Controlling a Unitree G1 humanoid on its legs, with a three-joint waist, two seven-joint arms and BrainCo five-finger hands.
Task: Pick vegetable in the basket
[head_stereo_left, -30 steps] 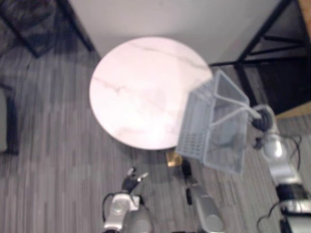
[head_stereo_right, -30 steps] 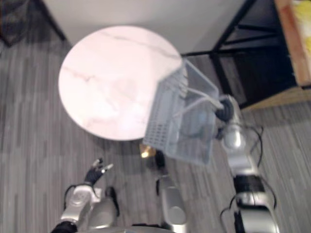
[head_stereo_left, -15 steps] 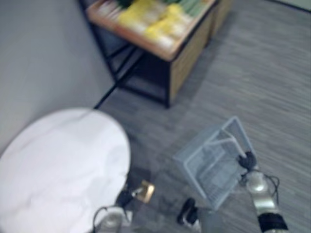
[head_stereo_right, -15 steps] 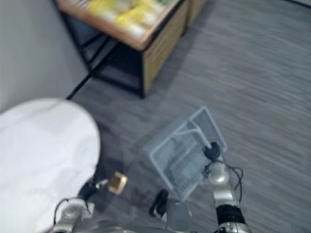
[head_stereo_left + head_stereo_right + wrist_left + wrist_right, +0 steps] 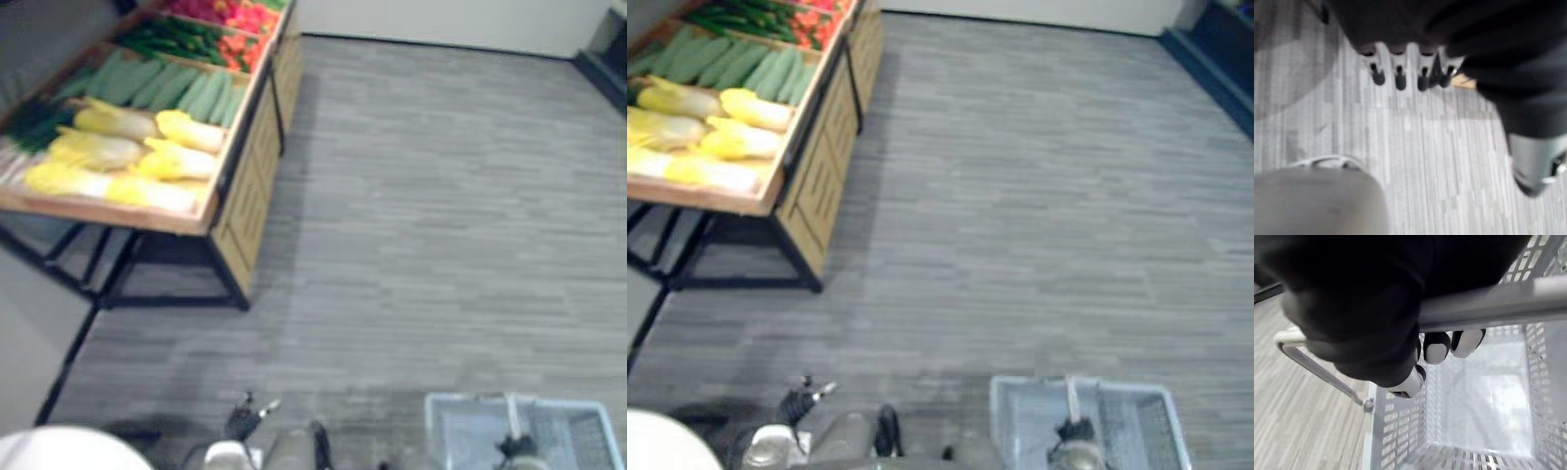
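Note:
A grey plastic basket (image 5: pixel 460 401) hangs low at my right, and its inside (image 5: pixel 1479 396) holds nothing. My right hand (image 5: pixel 1437 346) is curled round the basket's grey handle bar (image 5: pixel 1498 303), and it also appears at the basket's near rim (image 5: pixel 516 448). The vegetables lie on a wooden stand (image 5: pixel 230 211) far off to the left: yellow cabbages (image 5: pixel 118 157), pale green cucumbers (image 5: pixel 167 86), dark green ones (image 5: pixel 176 39) and red ones (image 5: pixel 245 15). My left hand (image 5: pixel 245 419) hangs low over the floor with fingers (image 5: pixel 1399 78) straight, holding nothing.
Grey plank floor spreads between me and the stand. The stand rests on black metal legs (image 5: pixel 118 284) with a wooden cabinet side (image 5: pixel 823 186). The edge of a round white table (image 5: pixel 59 452) shows at the lower left. A pale wall base (image 5: pixel 451 24) runs along the far side.
The camera has swung away from the round table to the vegetable stand and open floor. The basket stays in my right hand, now lower in view. My left hand still hangs free.

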